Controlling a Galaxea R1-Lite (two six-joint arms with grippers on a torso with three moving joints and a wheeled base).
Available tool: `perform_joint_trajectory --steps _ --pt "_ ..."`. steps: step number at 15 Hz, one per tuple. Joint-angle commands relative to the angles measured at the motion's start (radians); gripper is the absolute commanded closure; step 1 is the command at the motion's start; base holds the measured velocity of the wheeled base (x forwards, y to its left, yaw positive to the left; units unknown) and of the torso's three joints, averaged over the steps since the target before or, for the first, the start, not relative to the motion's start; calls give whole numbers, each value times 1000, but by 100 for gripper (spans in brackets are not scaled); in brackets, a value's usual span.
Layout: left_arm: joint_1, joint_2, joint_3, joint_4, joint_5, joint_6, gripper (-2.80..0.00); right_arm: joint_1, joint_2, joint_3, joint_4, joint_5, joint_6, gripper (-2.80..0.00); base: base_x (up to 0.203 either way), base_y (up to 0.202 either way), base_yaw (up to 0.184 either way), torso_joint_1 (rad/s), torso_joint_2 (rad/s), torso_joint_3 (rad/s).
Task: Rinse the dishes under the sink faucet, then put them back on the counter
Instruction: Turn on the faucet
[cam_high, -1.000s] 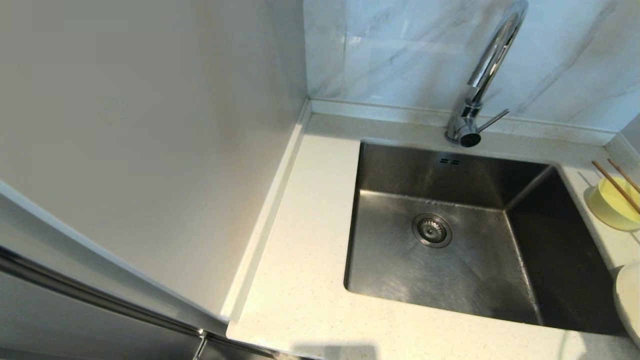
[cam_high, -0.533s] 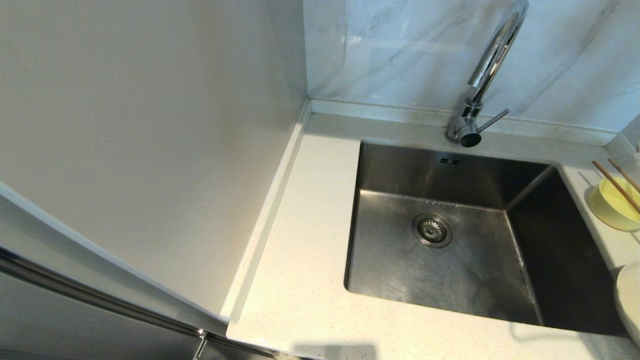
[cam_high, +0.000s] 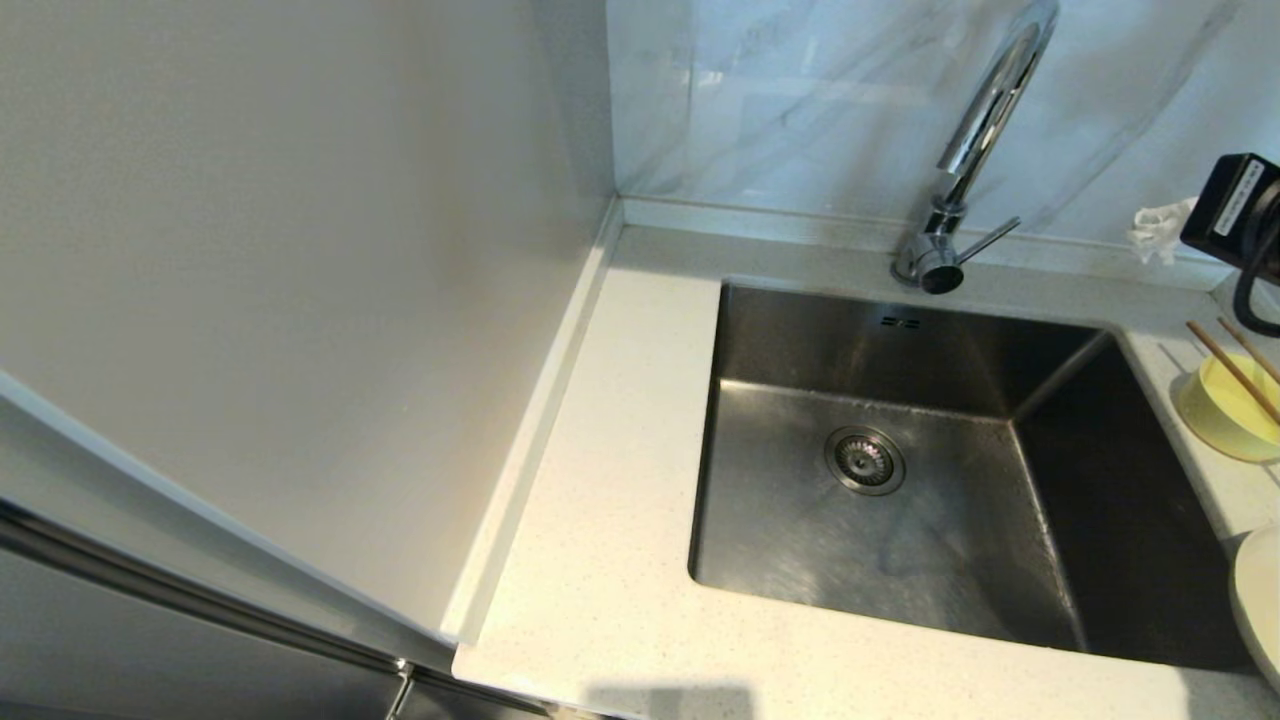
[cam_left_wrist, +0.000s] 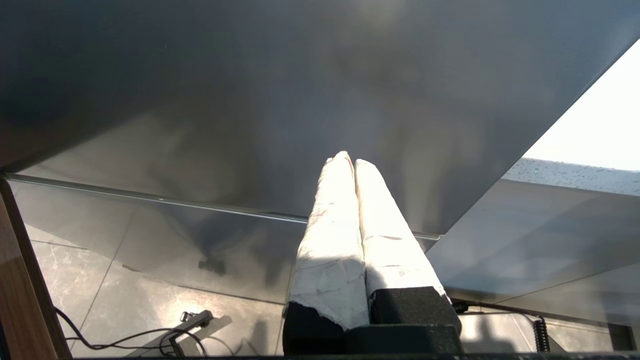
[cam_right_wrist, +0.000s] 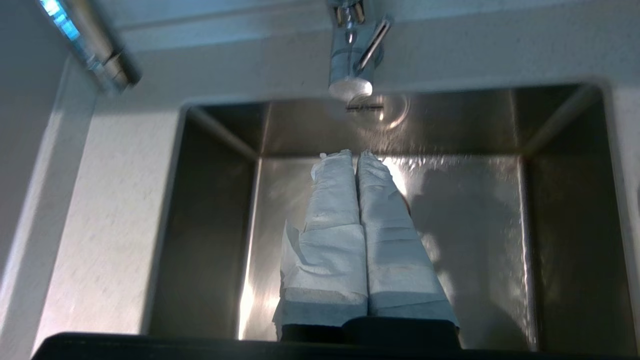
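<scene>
The chrome sink faucet (cam_high: 985, 130) rises behind the steel sink (cam_high: 800, 340), its thin lever (cam_high: 988, 241) pointing right. On the counter (cam_high: 610, 500) right of the sink stands the yellow bowl (cam_high: 1222, 412) with the brown chopsticks (cam_high: 1236, 374) laid across it. The cream plate (cam_high: 1262, 610) lies nearer the front. My right gripper (cam_high: 1152, 228), fingers wrapped in white paper, hovers at the far right, above the counter and right of the lever. In the right wrist view it (cam_right_wrist: 354, 156) is shut and empty, pointing over the sink (cam_right_wrist: 560, 210) toward the faucet base (cam_right_wrist: 351, 70).
A tall pale cabinet side (cam_high: 300, 250) walls off the left of the counter. The marble wall (cam_high: 800, 100) stands behind the raised rim. My left gripper (cam_left_wrist: 348, 161) is parked low with its fingers together, facing a dark panel (cam_left_wrist: 250, 100) above the tiled floor (cam_left_wrist: 150, 310).
My right arm has come into the head view at the upper right, moving left toward the faucet lever. Its shadow now falls in the sink. The dishes have not moved.
</scene>
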Motion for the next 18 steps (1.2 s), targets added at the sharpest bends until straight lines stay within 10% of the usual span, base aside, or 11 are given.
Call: perform_joint_trajectory --steps 1,9,18 --pt "0 0 0 0 1 0 0 8 83 -24 -23 -24 2 0 0 0 0 0 0 0" --pt "0 0 0 0 1 0 0 62 370 -307 -92 -251 1 0 0 0 0 0 0 0" --pt "0 0 0 0 1 0 0 61 513 -493 -90 -331 7 0 0 0 0 0 0 0"
